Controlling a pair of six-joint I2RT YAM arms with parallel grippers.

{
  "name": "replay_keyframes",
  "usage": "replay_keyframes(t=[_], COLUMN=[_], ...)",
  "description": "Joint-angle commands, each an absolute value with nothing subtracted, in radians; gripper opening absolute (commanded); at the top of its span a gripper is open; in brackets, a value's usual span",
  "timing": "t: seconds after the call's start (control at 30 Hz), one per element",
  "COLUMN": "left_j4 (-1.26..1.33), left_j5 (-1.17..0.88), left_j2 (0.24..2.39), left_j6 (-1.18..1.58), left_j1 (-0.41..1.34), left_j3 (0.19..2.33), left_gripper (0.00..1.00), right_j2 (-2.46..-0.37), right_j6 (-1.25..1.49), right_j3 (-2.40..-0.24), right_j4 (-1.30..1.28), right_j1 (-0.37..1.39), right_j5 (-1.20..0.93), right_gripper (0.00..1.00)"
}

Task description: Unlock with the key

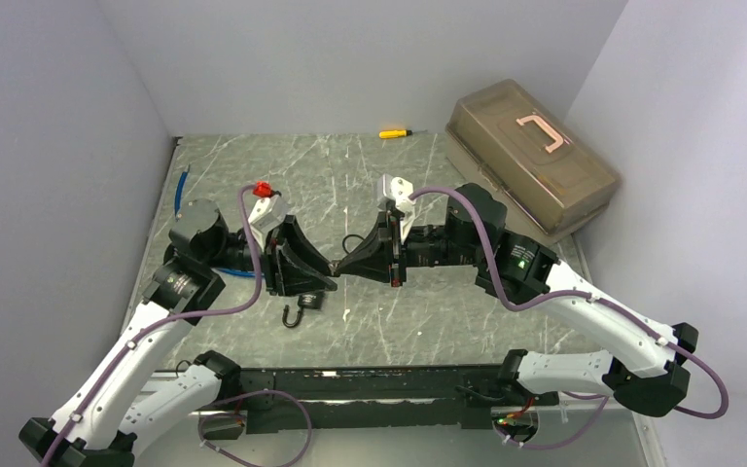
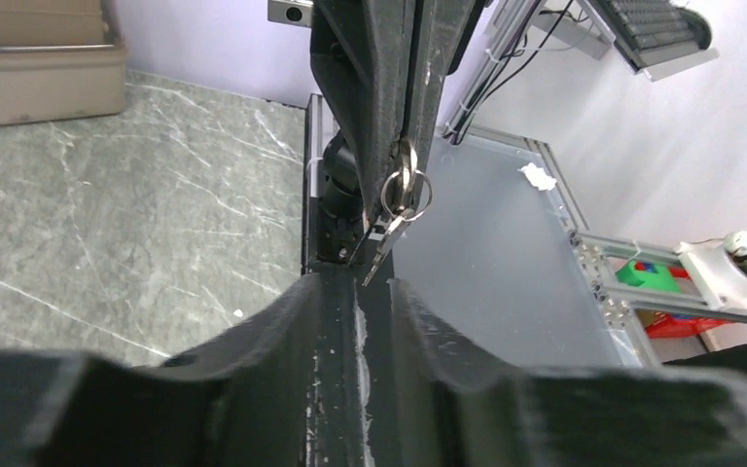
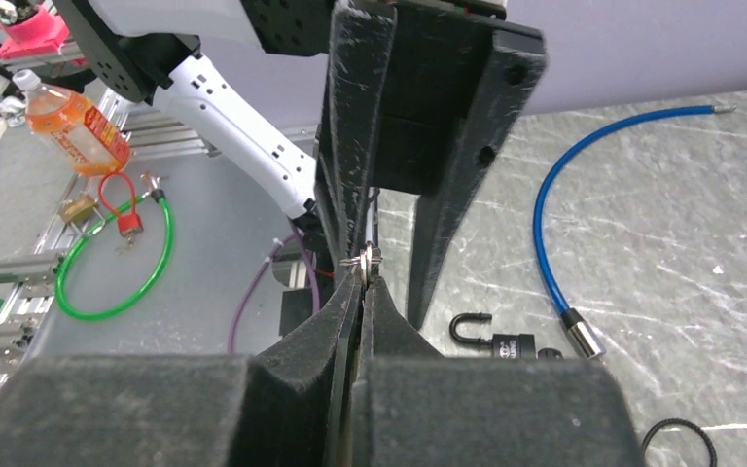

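The right gripper (image 3: 363, 277) is pressed together on the key ring (image 3: 370, 259). The key (image 2: 381, 243) hangs from the ring just ahead of its tips, blade pointing down toward the left gripper (image 2: 360, 290). The left gripper stands tip to tip with the right one, its fingers (image 2: 282, 326) spread a little. The key's end dips into the gap between them; whether either pad touches the blade I cannot tell. The padlock (image 3: 511, 342) lies on the surface (image 1: 428, 311) below the two meeting grippers, a little to the side and apart from both.

This looks like a handover of the key. To do it well, the left gripper should close on the key itself, not on the loose ring, and square to its flat faces so it cannot swivel. The right gripper should let go only once that pinch is firm. A dangling key slips or twists easily, and a crooked hold would spoil the aim at the keyhole
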State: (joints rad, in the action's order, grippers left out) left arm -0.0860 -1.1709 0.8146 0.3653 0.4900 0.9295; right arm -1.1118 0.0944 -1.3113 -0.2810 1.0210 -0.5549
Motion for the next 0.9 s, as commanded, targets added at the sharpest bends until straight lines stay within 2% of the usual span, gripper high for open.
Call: replay_keyframes(t=[0.0,0.1,0.5,0.57,0.63,0.7,0.87], left_j4=[-0.043,-0.057,-0.039,-0.070,-0.116,-0.155,-0.199], left_j5=[-1.203,-1.202,-1.223,-1.222,-1.213,-1.198,-1.121], left_j2=[0.796,0.789,0.779,0.779,0.777,0.772,0.774], left_j6=[0.364,0.350,0.375,0.343,0.299,0.259,0.211], left_j1=[0.495,0.495,0.495,0.495,0.495,0.495,0.479], left_j3=[0.964,0.975,0.991,0.997,1.003,1.007,1.036], left_gripper=[0.32,0.23,0.28,0.22,0.09,0.00,0.00], right_j2=[-1.100,-1.101,-1.099,-1.098,-1.093,-1.086,-1.077], right_j6=[0.106,0.107,0.114,0.114,0.112,0.110,0.117], right_j3=[-1.294,-1.290,-1.278,-1.278,-1.276,-1.275,-1.268], right_j4=[-0.174,-0.174,-0.160,-0.160,-0.161,-0.169,-0.186], right_j1=[1.025,1.024,1.025,1.025,1.025,1.025,1.025], right_j5=[-0.536,-0.536,-0.527,-0.523,-0.518,-0.513,-0.533], right_gripper=[0.00,0.00,0.00,0.00,0.00,0.00,0.00])
